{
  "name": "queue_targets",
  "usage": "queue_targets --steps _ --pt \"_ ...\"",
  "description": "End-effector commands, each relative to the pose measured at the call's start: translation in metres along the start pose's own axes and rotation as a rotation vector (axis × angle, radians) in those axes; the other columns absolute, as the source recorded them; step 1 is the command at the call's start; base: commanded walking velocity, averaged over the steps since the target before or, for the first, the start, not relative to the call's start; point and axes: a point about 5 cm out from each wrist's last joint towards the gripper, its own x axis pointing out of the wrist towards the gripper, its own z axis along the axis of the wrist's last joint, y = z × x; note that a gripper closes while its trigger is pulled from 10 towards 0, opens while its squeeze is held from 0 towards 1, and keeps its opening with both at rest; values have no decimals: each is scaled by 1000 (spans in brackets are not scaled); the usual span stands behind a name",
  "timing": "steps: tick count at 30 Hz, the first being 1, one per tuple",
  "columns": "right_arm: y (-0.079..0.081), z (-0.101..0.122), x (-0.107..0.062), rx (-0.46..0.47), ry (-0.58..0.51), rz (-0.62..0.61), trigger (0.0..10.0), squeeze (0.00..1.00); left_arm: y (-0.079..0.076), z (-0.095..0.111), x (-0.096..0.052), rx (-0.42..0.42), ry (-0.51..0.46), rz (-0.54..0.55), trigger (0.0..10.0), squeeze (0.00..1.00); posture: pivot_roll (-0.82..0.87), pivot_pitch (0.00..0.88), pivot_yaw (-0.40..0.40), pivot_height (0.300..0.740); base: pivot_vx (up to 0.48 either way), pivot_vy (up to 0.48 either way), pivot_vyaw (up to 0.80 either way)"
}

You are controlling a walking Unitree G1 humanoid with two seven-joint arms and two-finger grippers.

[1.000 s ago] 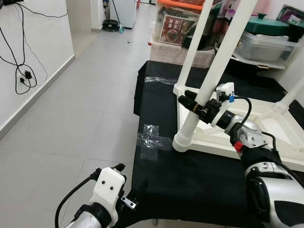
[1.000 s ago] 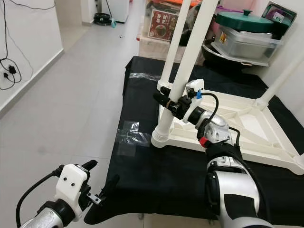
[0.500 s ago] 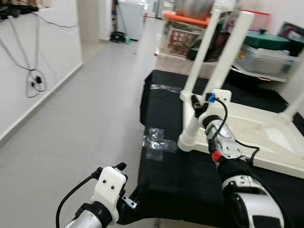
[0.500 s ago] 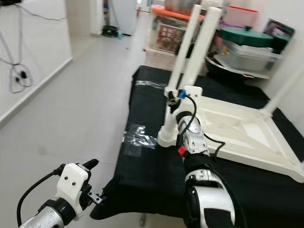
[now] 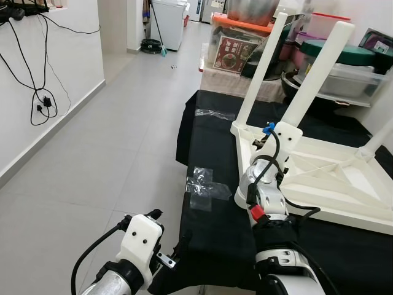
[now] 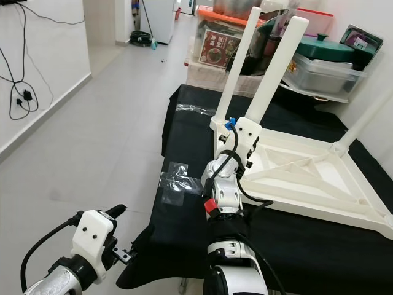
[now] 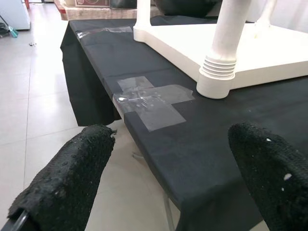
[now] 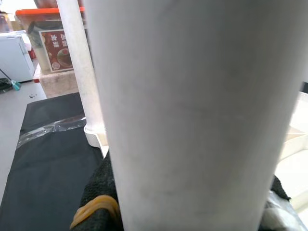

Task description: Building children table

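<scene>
Children's table: we see the white table [image 5: 319, 175] lying upside down on the black-covered worktop [image 5: 215, 227], toward its far right part, with its legs pointing up.
Near leg: the leg [image 6: 270, 70] at the table's near left corner rises at a slant; its ribbed foot collar [image 7: 219, 77] sits by the worktop's left edge.
Far leg: a second leg [image 5: 261, 67] stands at the table's far left corner, just behind the first.
Right claw: our right claw [image 8: 103, 192] is up against the near leg; in the wrist view its black fingers [image 8: 98, 185] sit on either side of the leg and look clamped on it.
Left claw: our left claw [image 7: 173, 192] hangs low off the worktop's near left corner, its two fingers [image 7: 67, 178] wide apart and holding nothing.
Tape: a clear patch of tape [image 5: 202, 184] is stuck across the worktop's left edge, just beside the collar; another strip [image 5: 212, 114] lies near the far left corner.
Beyond the worktop: we see a box with an orange lid [image 5: 236, 37] past the far edge, and a green-lidded container [image 5: 341, 58] toward the far right.
Floor: grey tiles [image 5: 92, 153] run along the left, with black cables [image 5: 37, 92] hanging on the white wall.
</scene>
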Motion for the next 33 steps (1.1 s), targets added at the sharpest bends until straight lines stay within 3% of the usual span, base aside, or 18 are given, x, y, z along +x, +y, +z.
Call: queue_targets --steps 1,2,5,6,10,11,15,16,17,20,22,23,28,30,33 --pt "20 -28 -17 22 184 121 10000 0 -2 -1 0 -2 9 -8 10000 0 160 35 -131 740 0 0 0" --pt "23 -27 -19 1 180 184 10000 0 -2 -1 0 -2 9 -8 10000 0 160 35 -131 740 0 0 0" --pt "23 -25 -19 5 170 224 10000 0 -3 -2 0 -3 10 -9 10000 0 157 36 -131 740 0 0 0" --pt "20 -22 -19 2 145 242 10000 1000 -3 -2 1 -4 10 -10 10000 0 155 36 -129 740 0 0 0" --pt "9 -13 -16 -10 92 254 10000 1000 -3 -2 2 -5 9 -13 10000 0 152 34 -129 740 0 0 0" --pt "8 -10 -16 -13 85 269 10000 0 -3 -2 2 -6 9 -14 10000 0 152 34 -129 740 0 0 0" --pt "1 -1 -10 -49 22 339 10000 0 -3 -2 3 -5 8 -16 10000 0 146 32 -126 740 0 0 0" --pt "1 -1 -10 -49 22 339 10000 0 -3 -2 3 -5 8 -16 10000 0 146 32 -126 740 0 0 0" --pt "-9 11 -1 -38 -23 420 10000 0 -3 -2 4 -5 8 -16 10000 0 141 31 -126 740 0 0 0" --pt "-11 16 1 -25 -41 459 10000 0 -3 -2 4 -5 8 -16 10000 0 141 31 -126 740 0 0 0" --pt "-15 26 5 74 -50 534 10000 0 -4 -2 5 -6 8 -18 10000 0 138 31 -127 740 0 0 0" --pt "-16 30 7 68 -66 572 10000 0 -4 -2 5 -7 8 -18 10000 0 138 32 -127 740 0 0 0" --pt "-21 37 16 43 -60 732 10000 0 -4 -2 5 -7 5 -19 10000 0 135 30 -128 740 0 0 0" --pt "-22 36 20 18 -22 884 10000 0 -4 -2 6 -7 3 -19 10000 0 137 29 -130 740 0 0 0" --pt "-22 35 21 6 -6 955 10000 0 -4 -2 6 -7 3 -19 10000 0 139 28 -130 740 0 0 0"
